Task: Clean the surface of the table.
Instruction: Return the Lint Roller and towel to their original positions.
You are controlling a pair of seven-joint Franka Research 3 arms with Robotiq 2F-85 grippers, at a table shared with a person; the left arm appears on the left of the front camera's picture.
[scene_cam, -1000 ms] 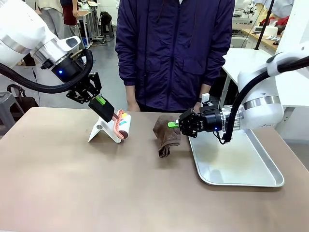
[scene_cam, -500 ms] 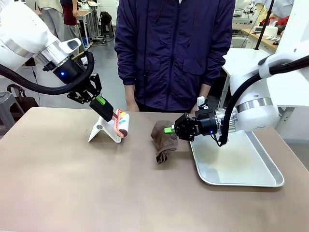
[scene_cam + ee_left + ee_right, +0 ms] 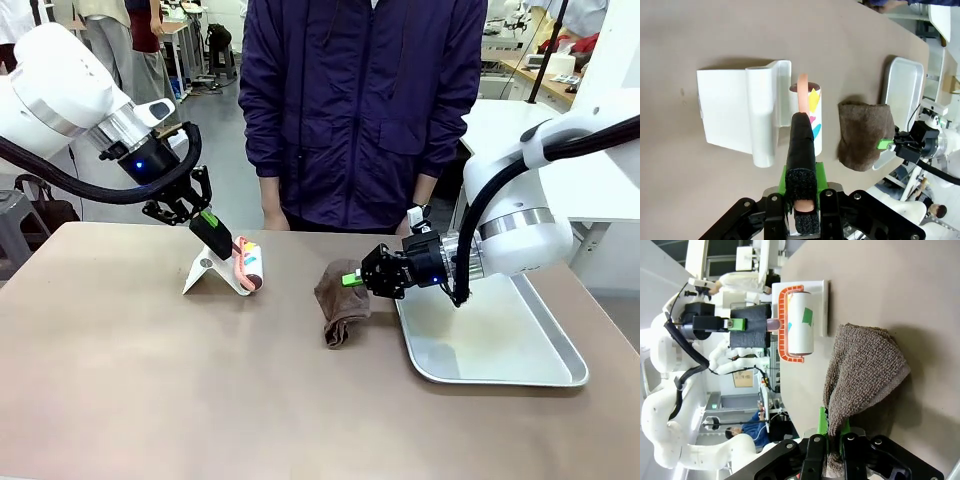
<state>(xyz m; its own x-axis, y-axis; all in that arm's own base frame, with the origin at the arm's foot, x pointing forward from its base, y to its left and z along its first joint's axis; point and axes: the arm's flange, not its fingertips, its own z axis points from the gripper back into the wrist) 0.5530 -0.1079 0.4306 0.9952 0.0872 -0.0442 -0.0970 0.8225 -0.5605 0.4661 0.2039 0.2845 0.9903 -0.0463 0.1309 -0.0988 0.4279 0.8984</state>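
Observation:
The brownish table (image 3: 180, 400) holds a lint roller (image 3: 248, 262) with a white drum and coloured shapes, resting against its white stand (image 3: 205, 272). My left gripper (image 3: 212, 228) is shut on the roller's black handle (image 3: 802, 145), with the drum (image 3: 813, 120) beside the stand (image 3: 735, 117). A brown towel (image 3: 340, 296) lies crumpled on the table just left of the tray. My right gripper (image 3: 356, 278) is shut on the towel's right edge, and the towel (image 3: 865, 372) hangs from my right gripper (image 3: 833, 432) onto the table (image 3: 925, 295).
A shiny metal tray (image 3: 505, 350) sits on the table's right part, under my right arm. A person in a dark jacket (image 3: 360, 110) stands at the far edge, hands down near the table. Bare tabletop stretches across the front.
My right gripper has moved slightly down with the towel, beside the tray. My left gripper has shifted slightly down with the roller, toward the stand.

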